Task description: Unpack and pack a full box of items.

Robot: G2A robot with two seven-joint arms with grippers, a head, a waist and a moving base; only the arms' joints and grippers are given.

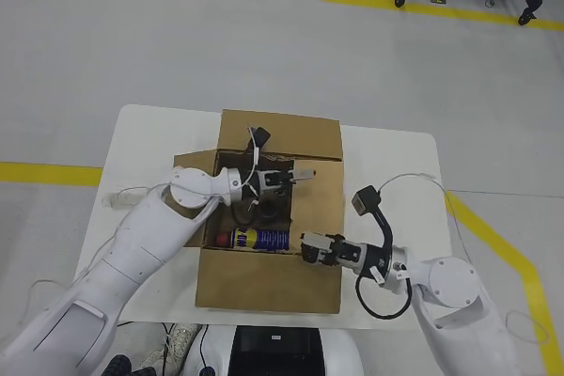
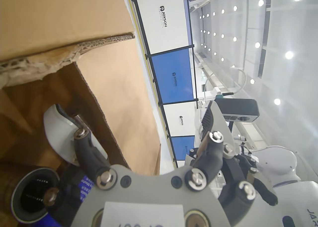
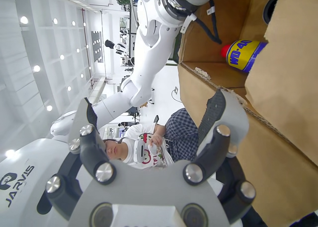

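The left arm bends over the box (image 1: 282, 133), and its gripper (image 1: 296, 178) is wide open and holds nothing. The right arm's gripper (image 1: 307, 249) sits beside the spray can (image 1: 259, 239), also wide open and empty.

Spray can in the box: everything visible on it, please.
The spray can is a blue cylinder with a yellow panel and red cap, metal by its look. It lies on its side on the floor of the open cardboard box, along the near wall, cap toward the robot's left. A flap hides its base end in the right wrist view. Nothing grips it.
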